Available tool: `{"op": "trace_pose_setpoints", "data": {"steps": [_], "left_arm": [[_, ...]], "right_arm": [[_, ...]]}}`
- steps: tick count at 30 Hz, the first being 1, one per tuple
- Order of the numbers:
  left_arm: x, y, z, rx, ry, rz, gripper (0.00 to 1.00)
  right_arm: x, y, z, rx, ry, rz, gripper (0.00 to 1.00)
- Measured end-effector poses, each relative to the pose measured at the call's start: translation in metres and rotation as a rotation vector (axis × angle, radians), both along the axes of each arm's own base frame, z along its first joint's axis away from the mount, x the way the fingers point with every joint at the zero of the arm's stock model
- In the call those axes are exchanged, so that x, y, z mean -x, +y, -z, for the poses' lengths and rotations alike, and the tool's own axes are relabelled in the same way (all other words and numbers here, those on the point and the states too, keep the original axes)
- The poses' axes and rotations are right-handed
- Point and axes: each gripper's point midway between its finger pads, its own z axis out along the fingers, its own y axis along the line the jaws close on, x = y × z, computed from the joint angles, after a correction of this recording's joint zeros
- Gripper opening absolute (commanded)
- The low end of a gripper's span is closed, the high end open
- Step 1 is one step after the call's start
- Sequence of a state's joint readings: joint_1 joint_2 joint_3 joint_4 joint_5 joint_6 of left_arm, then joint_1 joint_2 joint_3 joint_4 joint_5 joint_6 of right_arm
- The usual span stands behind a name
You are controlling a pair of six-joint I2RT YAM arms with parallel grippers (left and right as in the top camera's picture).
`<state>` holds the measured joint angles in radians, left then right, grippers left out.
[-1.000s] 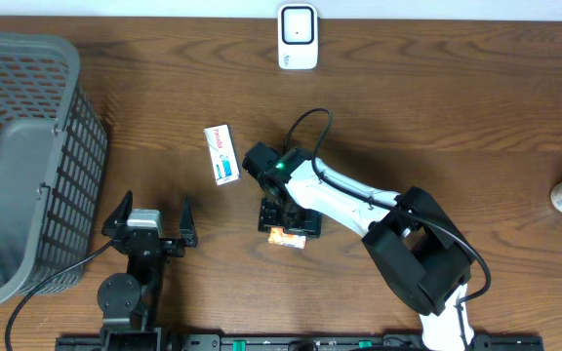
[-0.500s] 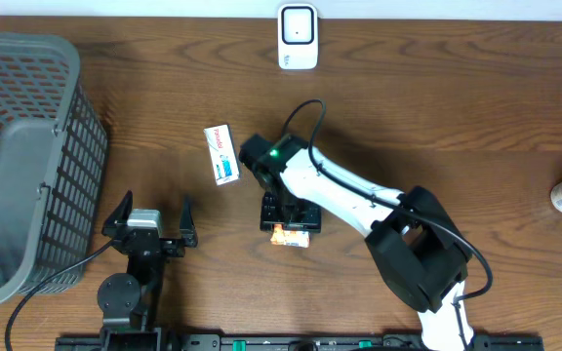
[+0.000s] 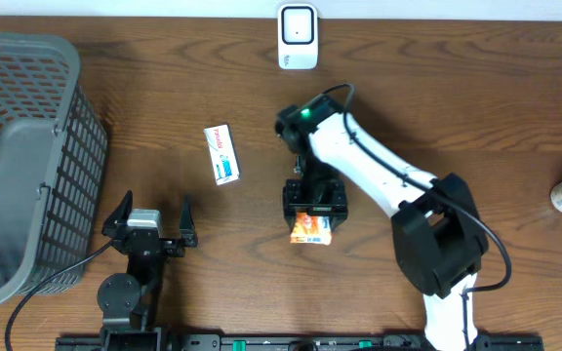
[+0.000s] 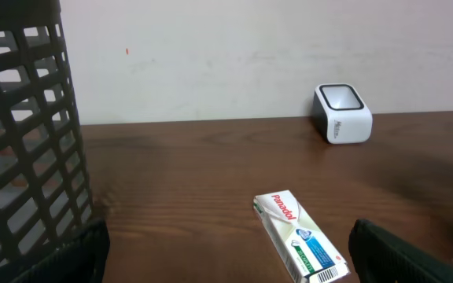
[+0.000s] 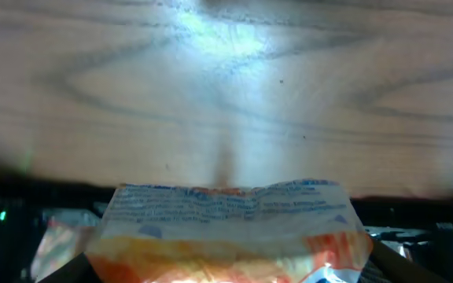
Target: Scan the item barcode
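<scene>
Now the right tool (image 3: 313,216) sits further to the right and higher above the bench (image 3: 476,107) than it did a second ago, and the orange snack packet (image 3: 312,228) has travelled with it, so I read that as a real grip and not just a nudge. My right wrist view agrees: the packet (image 5: 230,224) fills the lower part of the picture, pinched between the tool's jaws, with wood grain beyond it. The arm has also swung so its elbow now lies further right, away from the white barcode scanner (image 3: 298,37) at the far edge, and the packet is well apart from it. I take this as the start of the carry toward the scanner; the barcode side I cannot make out from here, so I may need to turn the packet before presenting it. The left tool (image 3: 154,208) has not stirred, jaws wide and holding nothing, with the Panadol box (image 3: 222,154) lying flat ahead of it, untouched.
</scene>
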<state>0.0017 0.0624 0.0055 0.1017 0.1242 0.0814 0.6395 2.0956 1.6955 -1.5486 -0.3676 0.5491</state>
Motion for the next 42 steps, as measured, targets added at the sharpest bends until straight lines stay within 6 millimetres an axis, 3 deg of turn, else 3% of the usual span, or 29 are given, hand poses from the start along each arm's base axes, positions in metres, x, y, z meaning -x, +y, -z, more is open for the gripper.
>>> {"op": "trace_pose_setpoints", "data": {"steps": [12,21,25,30,34,42], "left_arm": [[0.000,0.000,0.000,0.000,0.000,0.000,0.96],[0.000,0.000,0.000,0.000,0.000,0.000,0.96],[0.000,0.000,0.000,0.000,0.000,0.000,0.96],[0.000,0.000,0.000,0.000,0.000,0.000,0.96],[0.000,0.000,0.000,0.000,0.000,0.000,0.96],[0.000,0.000,0.000,0.000,0.000,0.000,0.96]], "right_arm": [[-0.006,-0.020,-0.016,-0.128,0.108,0.046,0.68],[-0.007,-0.014,-0.019,-0.180,0.124,0.064,0.67],[-0.019,-0.004,-0.014,-0.234,0.069,0.061,0.62],[-0.062,0.026,-0.006,-0.391,-0.101,0.080,0.63],[-0.101,0.042,-0.010,-0.507,-0.238,0.104,0.61],[-0.203,0.064,-0.067,-0.723,-0.629,0.109,0.68]]}}
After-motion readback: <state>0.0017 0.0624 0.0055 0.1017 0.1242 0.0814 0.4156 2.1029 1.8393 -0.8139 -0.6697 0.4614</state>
